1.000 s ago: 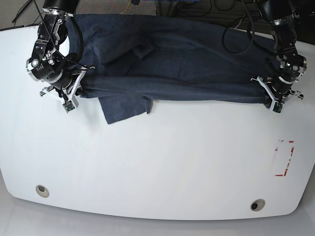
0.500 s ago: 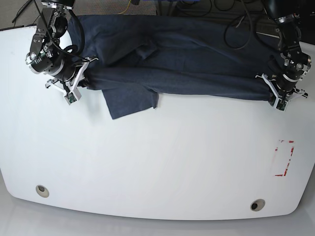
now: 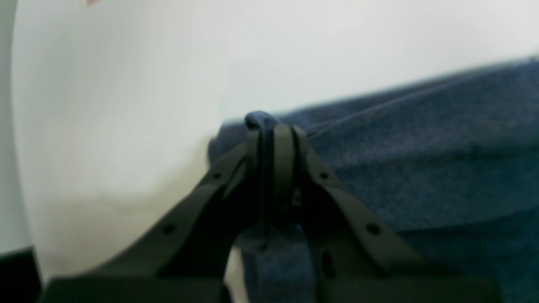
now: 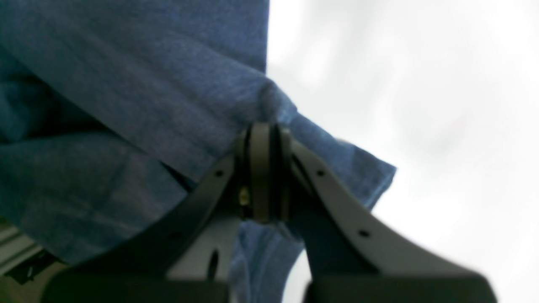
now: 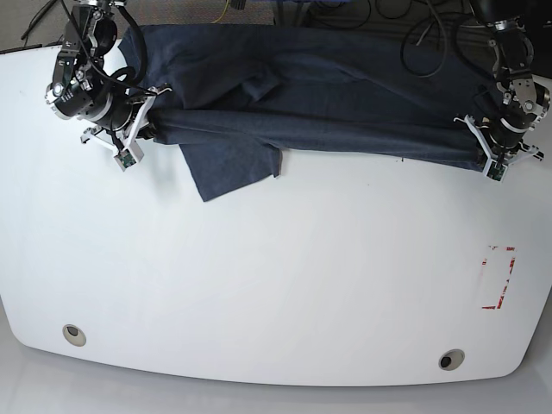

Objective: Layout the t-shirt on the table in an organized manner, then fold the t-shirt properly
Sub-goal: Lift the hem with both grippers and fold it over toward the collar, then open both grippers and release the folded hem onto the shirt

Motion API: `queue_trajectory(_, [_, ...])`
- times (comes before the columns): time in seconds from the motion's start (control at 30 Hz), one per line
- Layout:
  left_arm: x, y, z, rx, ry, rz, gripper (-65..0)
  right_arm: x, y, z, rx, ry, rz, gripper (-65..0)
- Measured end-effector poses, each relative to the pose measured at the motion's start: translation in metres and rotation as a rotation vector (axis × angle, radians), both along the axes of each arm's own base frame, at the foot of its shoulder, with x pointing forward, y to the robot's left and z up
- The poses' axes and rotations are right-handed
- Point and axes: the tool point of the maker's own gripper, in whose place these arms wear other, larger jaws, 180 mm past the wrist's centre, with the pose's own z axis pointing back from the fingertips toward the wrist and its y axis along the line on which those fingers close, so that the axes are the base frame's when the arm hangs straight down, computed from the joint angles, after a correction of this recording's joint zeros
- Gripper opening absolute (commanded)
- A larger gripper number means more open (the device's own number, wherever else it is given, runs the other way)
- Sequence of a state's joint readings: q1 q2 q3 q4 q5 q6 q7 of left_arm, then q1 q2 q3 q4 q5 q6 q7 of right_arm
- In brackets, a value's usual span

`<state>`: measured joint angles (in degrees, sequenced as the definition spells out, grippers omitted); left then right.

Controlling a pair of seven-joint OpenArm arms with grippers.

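The dark navy-grey heathered cotton t-shirt (image 5: 328,103) lies bunched in a long band along the far edge of the large glossy white surface (image 5: 276,285), stretched from one arm to the other. Its near edge runs almost straight across, with rumpled folds behind it, and one short sleeve (image 5: 231,168) flops forward onto the bare white top near the base view's left end. No lettering shows on the cloth.

The right claw (image 5: 140,129), at the base view's left, is clamped onto the shirt's end there; in the right wrist view its dark fingers (image 4: 261,168) are pressed together with a pinch of blue cloth (image 4: 168,105) caught between them, and fabric hangs on both sides of the grip.

The left claw (image 5: 483,147), at the base view's right, is likewise closed on the other end of the shirt; the left wrist view shows its fingers (image 3: 283,155) squeezed tight around a small nub of fabric (image 3: 257,119) poking out above the tips, the rest of the garment (image 3: 421,160) spreading away to one side over the white top.

Near the surface's right edge sits a small red tape rectangle outline (image 5: 498,276), well apart from the shirt. Two small round grommet holes (image 5: 74,335) (image 5: 450,360) lie along the near edge.
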<state>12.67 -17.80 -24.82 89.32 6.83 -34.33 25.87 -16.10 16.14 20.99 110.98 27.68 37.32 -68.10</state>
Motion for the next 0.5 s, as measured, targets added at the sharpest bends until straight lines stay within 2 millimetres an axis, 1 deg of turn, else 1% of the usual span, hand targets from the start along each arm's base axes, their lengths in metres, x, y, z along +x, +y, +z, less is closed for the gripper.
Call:
queue_trajectory(0.03, [-0.001,0.000,-0.001,0.000,0.002,0.000,-65.0,-0.002,0.001,-0.001,0.004,0.004,0.001,-64.6])
queue_trajectory(0.07, [-0.001,0.000,-0.001,0.000,0.003,0.000,-65.0,-0.003,0.001,-0.001,0.003,0.008,0.002,-62.2])
queue_trajectory(0.13, [-0.003,-0.003,-0.002,-0.008,0.003,-0.003,-64.2,-0.006,0.000,-0.004,0.000,0.021,0.002,-56.2])
queue_trajectory(0.17, [-0.004,-0.004,-0.003,-0.008,0.007,-0.006,-62.1,-0.008,-0.001,-0.005,-0.007,0.027,0.002,-51.6])
queue_trajectory(0.2, [-0.006,-0.003,-0.005,-0.006,0.022,-0.003,-60.6,-0.008,-0.002,-0.005,-0.012,0.029,0.002,-48.9])
queue_trajectory(0.23, [-0.007,-0.001,-0.006,0.002,0.036,0.001,-56.4,-0.008,-0.004,-0.005,-0.021,0.031,0.001,-41.9])
queue_trajectory(0.27, [-0.012,0.003,-0.009,0.020,0.070,0.007,-53.7,-0.008,-0.007,-0.005,-0.036,0.032,0.000,-38.5])
queue_trajectory(0.3, [-0.014,0.006,-0.009,0.031,0.085,0.010,-49.7,-0.008,-0.009,-0.006,-0.051,0.035,-0.002,-33.1])
queue_trajectory(0.43, [-0.015,0.022,-0.004,0.074,0.096,0.035,-36.3,-0.010,-0.017,-0.008,-0.098,0.046,-0.008,-19.1])
queue_trajectory(0.5, [-0.014,0.024,-0.002,0.078,0.090,0.040,-32.4,-0.010,-0.019,-0.009,-0.107,0.050,-0.010,-15.9])
